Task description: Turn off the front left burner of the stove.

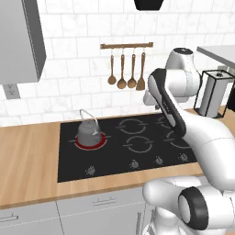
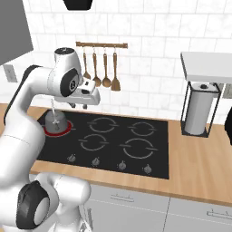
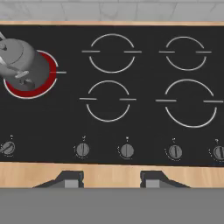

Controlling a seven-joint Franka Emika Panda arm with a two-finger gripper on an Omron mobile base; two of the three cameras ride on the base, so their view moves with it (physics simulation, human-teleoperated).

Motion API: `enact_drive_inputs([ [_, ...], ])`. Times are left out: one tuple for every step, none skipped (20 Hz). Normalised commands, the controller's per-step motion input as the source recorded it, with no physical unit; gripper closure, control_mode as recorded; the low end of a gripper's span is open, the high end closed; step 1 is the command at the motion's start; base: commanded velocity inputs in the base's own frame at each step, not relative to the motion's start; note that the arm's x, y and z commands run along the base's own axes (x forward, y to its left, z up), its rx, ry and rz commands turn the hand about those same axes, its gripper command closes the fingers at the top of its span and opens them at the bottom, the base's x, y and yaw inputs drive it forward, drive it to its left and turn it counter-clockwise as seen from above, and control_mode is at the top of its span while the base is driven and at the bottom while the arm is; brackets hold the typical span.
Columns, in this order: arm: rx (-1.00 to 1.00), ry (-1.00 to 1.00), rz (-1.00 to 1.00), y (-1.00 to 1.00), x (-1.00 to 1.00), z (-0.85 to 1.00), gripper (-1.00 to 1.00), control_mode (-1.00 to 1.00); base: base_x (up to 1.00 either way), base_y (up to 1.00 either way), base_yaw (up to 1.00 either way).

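You are hovering high above the stove [image 3: 65, 118], fingers [image 3: 70, 179] open on nothing. The burner [image 3: 49, 72] is glowing red at its left under the kettle [image 3: 19, 61]. Its knob [image 3: 8, 148], far left, is looking small, rigid and slick; pinch its rim.

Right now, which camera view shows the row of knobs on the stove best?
The hand view: it looks straight down on the knobs, all five spread out with pointer marks visible. The left base view shows four small ones, the arm covering the stove's right end. The right base view shows four, small.
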Motion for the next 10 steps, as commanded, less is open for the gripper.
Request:
enact_drive_inputs([
  [0.00, 0.03, 0.00, 0.00, 0.00, 0.00, -1.00, -1.00, 0.00, 0.00, 0.00],
  [0.00, 0.00, 0.00, 0.00, -0.23, 0.00, -1.00, -1.00, 0.00, 0.00, 0.00],
  [0.00, 0.00, 0.00, 0.00, -0.39, 0.00, -1.00, -1.00, 0.00, 0.00, 0.00],
  [-0.04, 0.00, 0.00, 0.14, -0.48, -0.02, -1.00, -1.00, 0.00, 0.00, 0.00],
  [-0.09, 0.00, 0.01, 0.26, -0.55, -0.06, -1.00, -1.00, 0.00, 0.00, 0.00],
  [-0.10, 0.00, 0.02, 0.27, -0.54, -0.01, -1.00, -1.00, 0.00, 0.00, 0.00],
  [-0.07, 0.00, 0.02, 0.24, -0.54, 0.00, -1.00, -1.00, 0.00, 0.00, 0.00],
  [-0.06, 0.00, 0.02, 0.24, -0.54, 0.00, -1.00, -1.00, 0.00, 0.00, 0.00],
  [-0.07, -0.01, 0.03, 0.28, -0.59, 0.00, -1.00, -1.00, 0.00, 0.00, 0.00],
  [-0.08, -0.05, 0.03, 0.29, -0.62, 0.00, -1.00, -1.00, 0.00, 0.00, 0.00],
])
